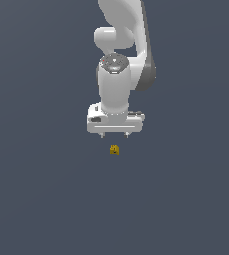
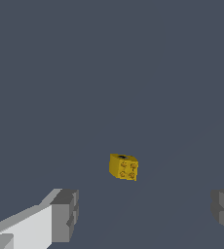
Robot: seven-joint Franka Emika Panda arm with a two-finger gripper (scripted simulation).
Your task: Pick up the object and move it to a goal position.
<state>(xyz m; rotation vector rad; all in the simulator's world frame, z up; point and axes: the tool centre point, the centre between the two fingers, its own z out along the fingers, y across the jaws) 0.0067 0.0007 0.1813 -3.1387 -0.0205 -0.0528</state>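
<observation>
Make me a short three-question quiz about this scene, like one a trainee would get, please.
1. True or false: the pincer is clamped shut on the yellow block.
2. Which colour is the robot arm? A) white B) red C) black
3. In the wrist view, what marks show on one face of the yellow block?

Key
1. False. The fingers stand wide apart and the block sits clear of them, not held.
2. A.
3. Four small round studs, set in a square.
</observation>
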